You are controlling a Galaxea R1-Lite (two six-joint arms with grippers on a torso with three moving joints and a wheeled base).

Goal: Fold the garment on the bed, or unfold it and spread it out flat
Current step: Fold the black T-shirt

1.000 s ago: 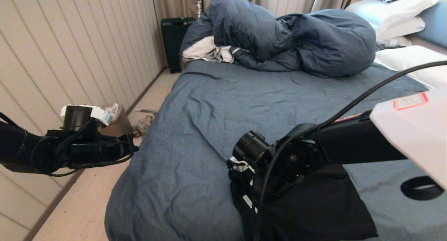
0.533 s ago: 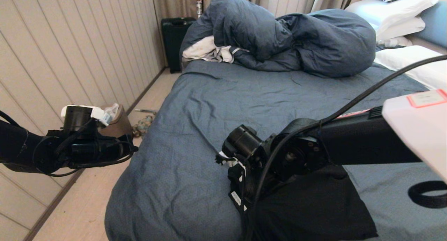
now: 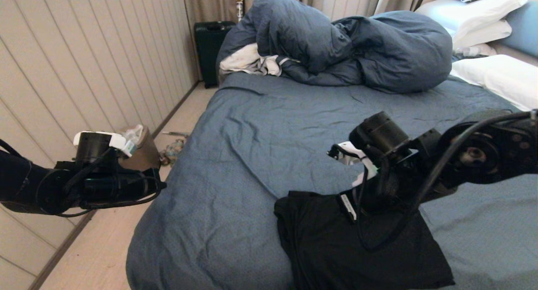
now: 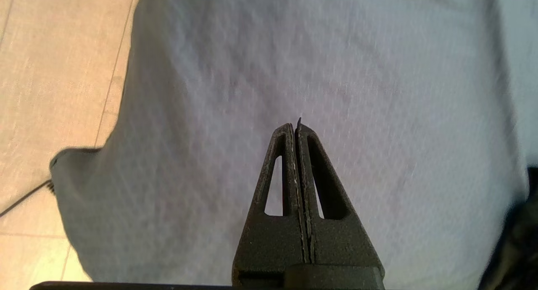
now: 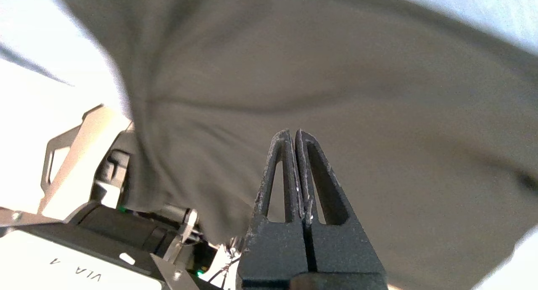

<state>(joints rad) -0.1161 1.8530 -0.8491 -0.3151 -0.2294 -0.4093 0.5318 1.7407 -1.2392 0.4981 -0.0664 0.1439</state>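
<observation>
The garment [image 3: 336,248], a black T-shirt, lies folded in a rough rectangle on the slate-blue bed [image 3: 294,122] near its front edge; its print is hidden. My right gripper [image 5: 293,132] hovers just above the shirt's far right part, shut with nothing between its fingers, and the dark cloth [image 5: 357,71] fills the view beneath it. In the head view the right wrist [image 3: 378,132] hides those fingers. My left gripper [image 3: 157,185] is parked off the bed's left side, shut and empty [image 4: 294,124] above the sheet's edge [image 4: 336,50].
A bulky slate-blue duvet [image 3: 336,42] with a white-grey cloth [image 3: 248,61] is heaped at the far end. White pillows [image 3: 496,71] lie far right. A black suitcase [image 3: 210,46] and a small brown bin [image 3: 143,149] stand on the floor [image 3: 105,248] by the wall.
My right arm has swung from the shirt's left edge to the right and farther back. The shirt's left part now lies uncovered and flat. The left arm has stayed put.
</observation>
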